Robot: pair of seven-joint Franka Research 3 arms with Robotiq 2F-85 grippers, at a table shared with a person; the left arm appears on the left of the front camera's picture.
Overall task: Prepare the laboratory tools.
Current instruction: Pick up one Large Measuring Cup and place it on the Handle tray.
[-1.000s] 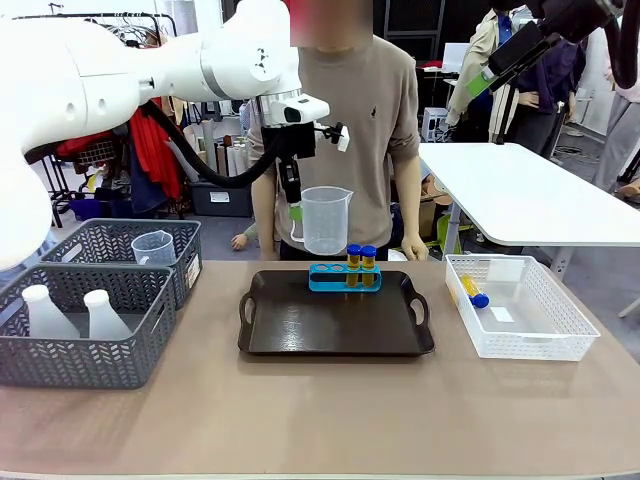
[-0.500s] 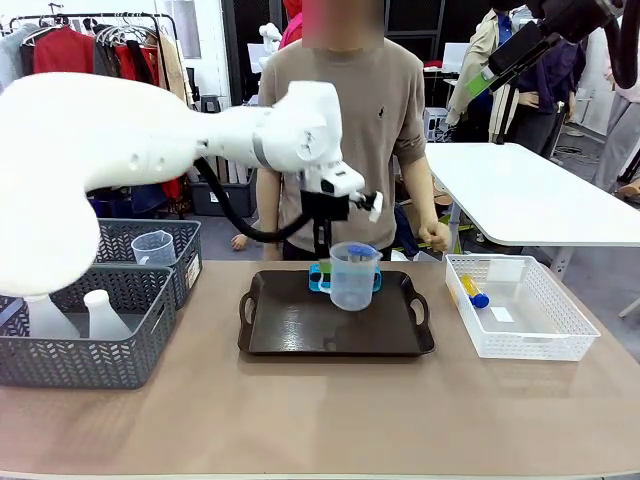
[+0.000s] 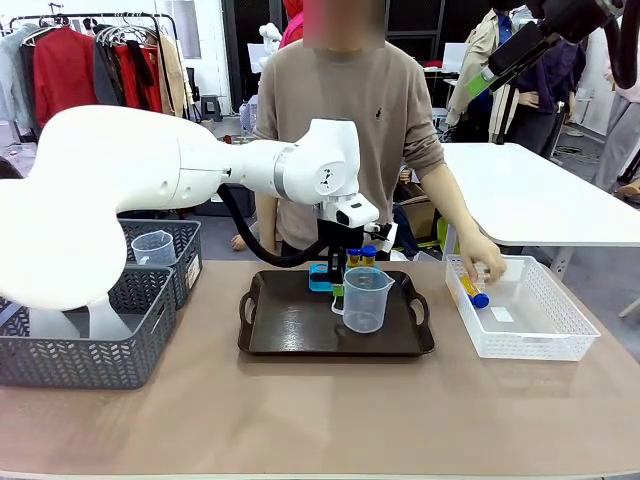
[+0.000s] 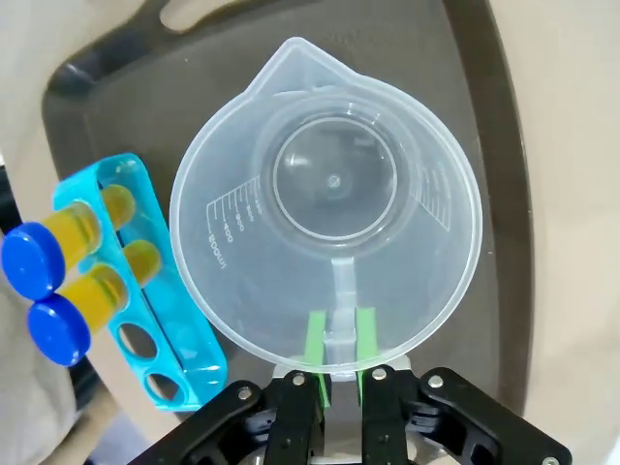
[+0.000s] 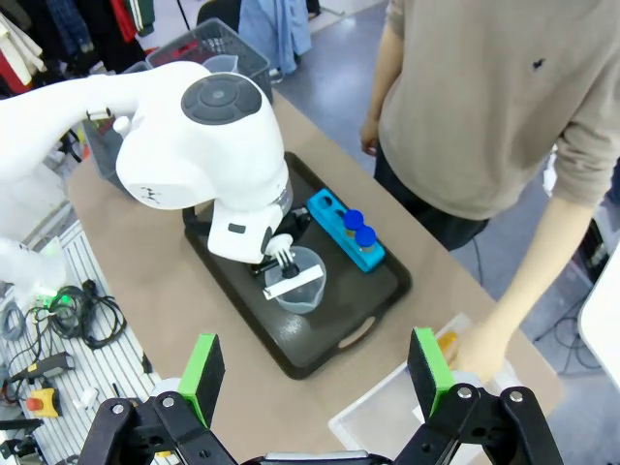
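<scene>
So the worktop (image 3: 300,420) carries a dark tray (image 3: 290,330) right below the left end effector (image 4: 336,339), which is pinching the clear beaker (image 4: 329,203) by its handle, upright over the tray. The blue rack (image 4: 165,310) with two blue-capped yellow tubes (image 4: 82,225) sits just beside that end effector. Meanwhile the right end effector (image 5: 315,373) is spread wide, high above.

Table (image 3: 320,415): tray (image 3: 290,330), grey baskets (image 3: 90,355), white basket (image 3: 525,347)

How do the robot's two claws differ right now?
The left gripper is shut on the handle of the beaker, low over the tray. The right gripper is open, holding nothing, high above the table. Both are black with green pads.
</scene>
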